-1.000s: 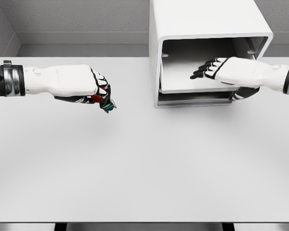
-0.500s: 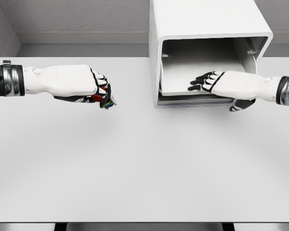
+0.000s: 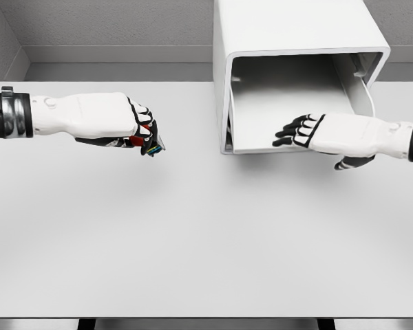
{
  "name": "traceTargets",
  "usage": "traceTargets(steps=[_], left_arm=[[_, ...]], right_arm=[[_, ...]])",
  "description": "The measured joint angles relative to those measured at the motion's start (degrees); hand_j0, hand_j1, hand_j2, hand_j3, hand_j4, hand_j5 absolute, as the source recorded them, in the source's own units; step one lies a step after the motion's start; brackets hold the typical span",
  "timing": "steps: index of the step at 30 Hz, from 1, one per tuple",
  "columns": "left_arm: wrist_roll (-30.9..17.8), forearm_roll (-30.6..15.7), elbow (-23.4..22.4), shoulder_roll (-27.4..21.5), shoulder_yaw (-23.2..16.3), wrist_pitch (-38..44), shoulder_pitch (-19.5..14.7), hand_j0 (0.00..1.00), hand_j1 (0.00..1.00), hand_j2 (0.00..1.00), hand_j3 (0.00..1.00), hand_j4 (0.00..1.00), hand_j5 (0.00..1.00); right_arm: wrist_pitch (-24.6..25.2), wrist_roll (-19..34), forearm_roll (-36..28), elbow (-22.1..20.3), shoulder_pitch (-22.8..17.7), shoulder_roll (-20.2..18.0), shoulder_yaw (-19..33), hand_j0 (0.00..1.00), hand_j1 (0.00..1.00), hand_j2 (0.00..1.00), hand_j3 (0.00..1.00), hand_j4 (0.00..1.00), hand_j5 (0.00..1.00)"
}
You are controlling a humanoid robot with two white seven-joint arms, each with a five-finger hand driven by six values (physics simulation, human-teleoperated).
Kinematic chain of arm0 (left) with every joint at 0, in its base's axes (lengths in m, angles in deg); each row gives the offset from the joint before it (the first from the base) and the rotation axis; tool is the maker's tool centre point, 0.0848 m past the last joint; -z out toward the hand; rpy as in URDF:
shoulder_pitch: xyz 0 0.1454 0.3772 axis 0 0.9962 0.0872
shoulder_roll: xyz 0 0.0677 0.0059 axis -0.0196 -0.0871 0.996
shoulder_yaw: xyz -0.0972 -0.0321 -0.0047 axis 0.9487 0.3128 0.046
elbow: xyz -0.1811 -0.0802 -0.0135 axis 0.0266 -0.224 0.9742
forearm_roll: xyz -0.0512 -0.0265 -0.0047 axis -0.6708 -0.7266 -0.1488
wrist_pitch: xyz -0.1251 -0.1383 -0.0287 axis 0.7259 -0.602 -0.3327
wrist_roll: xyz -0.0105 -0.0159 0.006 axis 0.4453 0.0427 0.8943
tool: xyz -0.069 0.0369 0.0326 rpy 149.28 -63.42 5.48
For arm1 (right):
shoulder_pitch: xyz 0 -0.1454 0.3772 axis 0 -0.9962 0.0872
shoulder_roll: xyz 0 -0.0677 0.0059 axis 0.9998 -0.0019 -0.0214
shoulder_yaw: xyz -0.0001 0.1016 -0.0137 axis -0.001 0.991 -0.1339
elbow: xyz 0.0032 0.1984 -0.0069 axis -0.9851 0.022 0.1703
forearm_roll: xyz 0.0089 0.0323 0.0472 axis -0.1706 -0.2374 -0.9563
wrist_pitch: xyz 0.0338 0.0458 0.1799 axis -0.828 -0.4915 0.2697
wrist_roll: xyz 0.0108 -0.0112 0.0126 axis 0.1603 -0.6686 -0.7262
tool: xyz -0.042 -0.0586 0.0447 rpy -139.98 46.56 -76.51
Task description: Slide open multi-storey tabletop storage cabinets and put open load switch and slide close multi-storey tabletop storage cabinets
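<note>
A white multi-storey cabinet [image 3: 296, 27] stands at the table's back right, its front facing me. Its upper drawer [image 3: 258, 120] is slid partway out as a flat white tray. My right hand [image 3: 310, 135] grips the drawer's front edge, with the fingers [image 3: 289, 130] laid on top of the tray and the thumb underneath. At the left, above the table, my left hand [image 3: 134, 127] is shut on the load switch [image 3: 150, 145], a small red and black part with coloured bits sticking out below the fingers.
The white table [image 3: 193, 234] spreads across the view, with its front edge at the bottom. A grey wall runs behind it. The cabinet's lower storeys are hidden behind the pulled-out drawer.
The right hand has drawn the drawer out toward me and come lower in the picture. The left hand with the switch has hardly moved.
</note>
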Motion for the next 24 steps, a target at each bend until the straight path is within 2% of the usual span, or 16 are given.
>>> traceTargets(steps=[2, 10, 13, 16, 22, 24], left_arm=[[0.0, 0.0, 0.1, 0.0, 0.0, 0.0, 0.0, 0.4, 0.4, 0.4, 0.4, 0.4, 0.4], [0.0, -0.8, 0.2, -0.4, 0.0, 0.0, -0.1, 0.4, 0.4, 0.4, 0.4, 0.4, 0.4], [0.0, -1.4, 0.8, -0.5, 0.1, 0.0, -0.3, 0.4, 0.4, 0.4, 0.4, 0.4, 0.4], [0.0, -2.6, 1.4, -0.5, 0.2, 0.0, -1.0, 0.4, 0.4, 0.4, 0.4, 0.4, 0.4], [0.0, -4.9, 2.4, 0.3, 0.2, 0.0, -5.1, 0.4, 0.4, 0.4, 0.4, 0.4, 0.4], [0.0, -5.3, 2.5, 1.4, 0.2, 0.0, -6.6, 0.39, 0.39, 0.39, 0.39, 0.39, 0.39]], right_arm=[[-0.5, -0.2, -1.0, -0.6, -2.2, -0.6, 1.6, 1.0, 1.0, 1.0, 1.0, 1.0, 1.0], [-2.1, 0.2, -0.7, -1.5, -2.5, -1.3, 4.1, 1.0, 1.0, 1.0, 1.0, 1.0, 1.0], [-2.2, 0.2, -1.8, -1.7, -4.7, -1.7, 6.0, 1.0, 1.0, 1.0, 1.0, 1.0, 1.0], [-2.3, 0.2, -3.9, -2.3, -8.8, -3.1, 10.6, 1.0, 1.0, 1.0, 1.0, 1.0, 1.0], [-2.3, 0.2, -8.2, -2.9, -12.0, -5.1, 18.9, 1.0, 1.0, 1.0, 1.0, 1.0, 1.0], [-2.3, 0.2, -10.2, -3.0, -15.2, -6.0, 22.6, 1.0, 1.0, 1.0, 1.0, 1.0, 1.0]])
